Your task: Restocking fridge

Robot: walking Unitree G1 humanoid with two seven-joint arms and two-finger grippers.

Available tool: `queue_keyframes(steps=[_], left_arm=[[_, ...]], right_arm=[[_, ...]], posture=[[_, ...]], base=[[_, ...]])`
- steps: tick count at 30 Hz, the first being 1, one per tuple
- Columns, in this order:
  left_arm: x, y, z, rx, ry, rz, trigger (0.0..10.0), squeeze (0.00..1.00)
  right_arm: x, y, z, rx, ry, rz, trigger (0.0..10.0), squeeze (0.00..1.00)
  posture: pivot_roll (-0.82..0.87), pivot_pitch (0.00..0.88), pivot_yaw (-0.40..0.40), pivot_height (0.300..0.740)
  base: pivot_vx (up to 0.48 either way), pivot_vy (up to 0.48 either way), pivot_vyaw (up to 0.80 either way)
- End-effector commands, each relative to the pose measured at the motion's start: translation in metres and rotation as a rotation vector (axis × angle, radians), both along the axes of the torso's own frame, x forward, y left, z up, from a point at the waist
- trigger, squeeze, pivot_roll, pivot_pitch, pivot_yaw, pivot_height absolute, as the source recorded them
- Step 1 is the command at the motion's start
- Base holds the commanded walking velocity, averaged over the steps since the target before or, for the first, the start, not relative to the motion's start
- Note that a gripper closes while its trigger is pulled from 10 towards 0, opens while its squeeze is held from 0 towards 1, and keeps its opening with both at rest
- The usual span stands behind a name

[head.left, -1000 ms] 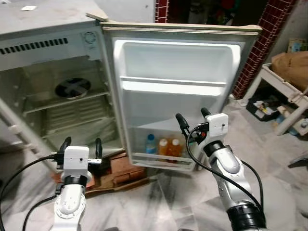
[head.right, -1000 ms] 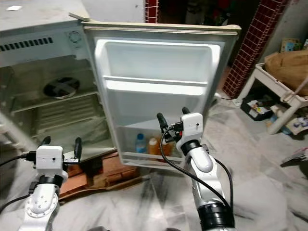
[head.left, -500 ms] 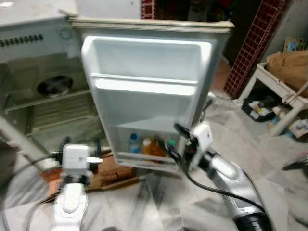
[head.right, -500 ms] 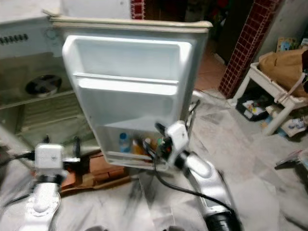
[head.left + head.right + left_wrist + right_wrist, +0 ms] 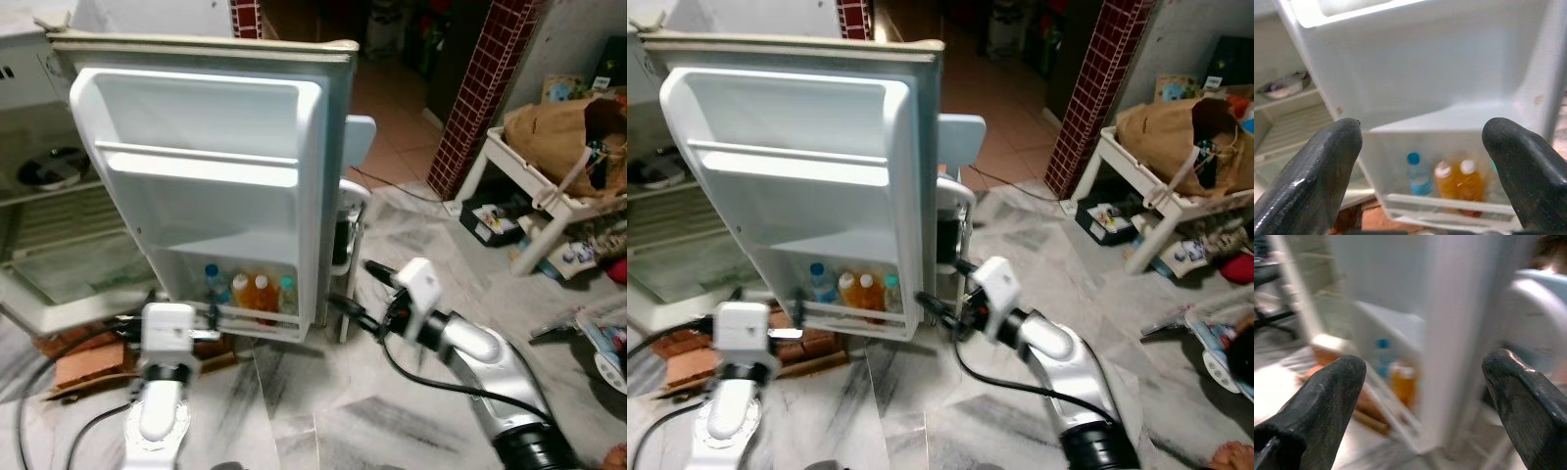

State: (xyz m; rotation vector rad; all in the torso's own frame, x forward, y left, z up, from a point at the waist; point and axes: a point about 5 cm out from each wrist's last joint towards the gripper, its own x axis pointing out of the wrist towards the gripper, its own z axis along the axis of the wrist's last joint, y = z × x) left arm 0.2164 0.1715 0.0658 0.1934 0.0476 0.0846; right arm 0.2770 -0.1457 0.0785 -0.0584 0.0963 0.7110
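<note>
The fridge door (image 5: 206, 186) stands wide open and shows its white inner liner. Its bottom rack holds a blue-capped water bottle (image 5: 212, 284), two orange juice bottles (image 5: 251, 292) and a green-capped bottle (image 5: 286, 292). My left gripper (image 5: 181, 308) is open and empty, low in front of that rack; the left wrist view looks between its fingers (image 5: 1317, 171) at the bottles (image 5: 1442, 178). My right gripper (image 5: 355, 289) is open and empty too, turned sideways at the door's free edge (image 5: 1449, 333), near its bottom corner.
The fridge body (image 5: 39, 225) is at the left, with a dark bowl (image 5: 44, 168) on a shelf and bricks (image 5: 83, 357) beneath. A chair (image 5: 355, 137) stands behind the door. A white bench (image 5: 534, 196) with a brown bag (image 5: 558, 122) and floor clutter lie to the right.
The camera has swung right, so the fridge sits further left in the picture. My right gripper has dropped and reached to the door's free edge, turning sideways. The left gripper stays low.
</note>
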Motion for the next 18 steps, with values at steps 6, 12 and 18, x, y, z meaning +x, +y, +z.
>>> queue_keyframes(steps=[6,12,18], left_arm=[[-0.001,0.013,0.000,-0.015,0.019,0.062,10.0,0.00],[-0.001,0.012,0.000,-0.030,0.019,0.054,10.0,0.00],[0.000,0.012,-0.001,-0.033,0.022,0.059,10.0,0.00]], right_arm=[[0.014,0.004,0.019,-0.004,-0.172,-0.197,10.0,0.00],[0.020,-0.007,0.018,-0.033,-0.189,-0.334,10.0,0.00],[0.024,-0.011,0.020,-0.060,-0.232,-0.385,10.0,0.00]], posture=[[0.00,0.030,0.003,0.740],[0.01,0.028,-0.011,0.740],[0.00,0.030,0.006,0.740]], base=[[0.000,0.000,0.77],[0.178,0.000,0.80],[0.281,-0.238,0.36]])
